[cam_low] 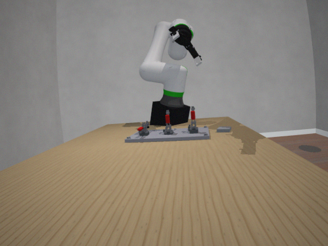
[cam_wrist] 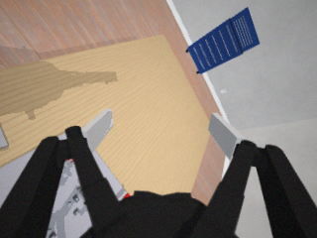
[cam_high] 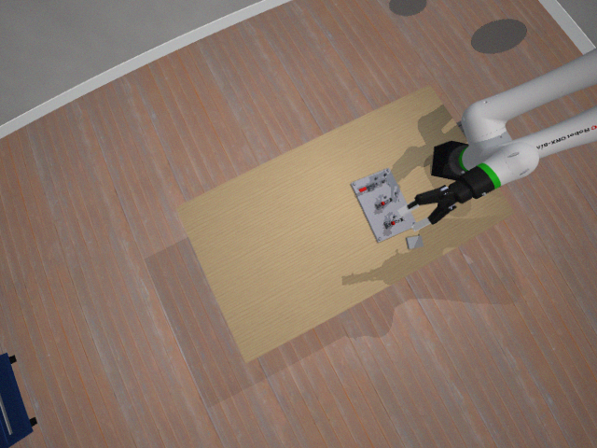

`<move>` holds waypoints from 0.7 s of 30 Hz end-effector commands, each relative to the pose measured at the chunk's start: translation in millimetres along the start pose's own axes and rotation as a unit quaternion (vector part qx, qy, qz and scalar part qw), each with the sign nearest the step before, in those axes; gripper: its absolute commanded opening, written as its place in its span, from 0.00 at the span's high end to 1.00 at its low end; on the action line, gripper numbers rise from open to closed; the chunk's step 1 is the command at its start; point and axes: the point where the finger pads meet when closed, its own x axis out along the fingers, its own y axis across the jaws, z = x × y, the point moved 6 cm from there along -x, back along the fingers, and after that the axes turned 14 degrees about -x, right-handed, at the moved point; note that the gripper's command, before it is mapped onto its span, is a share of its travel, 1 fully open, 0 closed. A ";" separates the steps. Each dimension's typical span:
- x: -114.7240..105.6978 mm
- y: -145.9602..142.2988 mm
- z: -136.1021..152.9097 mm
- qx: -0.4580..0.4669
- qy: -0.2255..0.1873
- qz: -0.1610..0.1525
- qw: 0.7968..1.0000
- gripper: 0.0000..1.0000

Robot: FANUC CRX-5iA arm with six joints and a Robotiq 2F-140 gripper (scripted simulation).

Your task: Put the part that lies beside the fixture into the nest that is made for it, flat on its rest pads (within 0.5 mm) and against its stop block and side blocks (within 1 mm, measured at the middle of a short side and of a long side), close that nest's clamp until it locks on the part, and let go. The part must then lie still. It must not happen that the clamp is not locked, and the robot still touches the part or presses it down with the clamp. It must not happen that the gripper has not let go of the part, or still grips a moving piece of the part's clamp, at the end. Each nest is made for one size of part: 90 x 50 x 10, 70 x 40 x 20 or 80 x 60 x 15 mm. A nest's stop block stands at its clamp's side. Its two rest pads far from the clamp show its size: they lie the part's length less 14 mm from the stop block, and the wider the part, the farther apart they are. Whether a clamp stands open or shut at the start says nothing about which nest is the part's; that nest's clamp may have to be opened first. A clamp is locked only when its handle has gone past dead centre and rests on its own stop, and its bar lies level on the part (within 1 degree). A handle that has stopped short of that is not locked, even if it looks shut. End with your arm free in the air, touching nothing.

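Part (cam_high: 414, 242) (cam_low: 223, 129) (cam_wrist: 2, 138) beside fixture (cam_high: 370, 215) (cam_low: 169, 137): judged stiff, smooth; best gripped across opposite edges. Gripper (cam_high: 418, 217) (cam_low: 186, 50) (cam_wrist: 160, 119) spread wide, 0 parts held.

1. Arm (cam_high: 487, 118) (cam_low: 152, 71): one, white, green-ringed, bent, raised.
2. Wrist (cam_high: 483, 182) (cam_low: 182, 30): black end, tilted.
3. Gripper (cam_high: 418, 216) (cam_low: 186, 50) (cam_wrist: 160, 119): black, opened wide, high above the worktop, holding nothing.
4. Fingers: two, pale-tipped, well apart.
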 end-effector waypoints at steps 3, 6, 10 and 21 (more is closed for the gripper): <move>1.6 2.7 -1.5 0.003 -0.006 -0.014 1.000 0.00; 8.8 2.8 -1.1 0.019 -0.011 -0.030 0.999 0.00; 16.5 1.5 2.3 0.039 -0.019 -0.051 0.998 0.00; 31.0 -5.5 21.7 0.092 -0.051 -0.102 0.989 0.00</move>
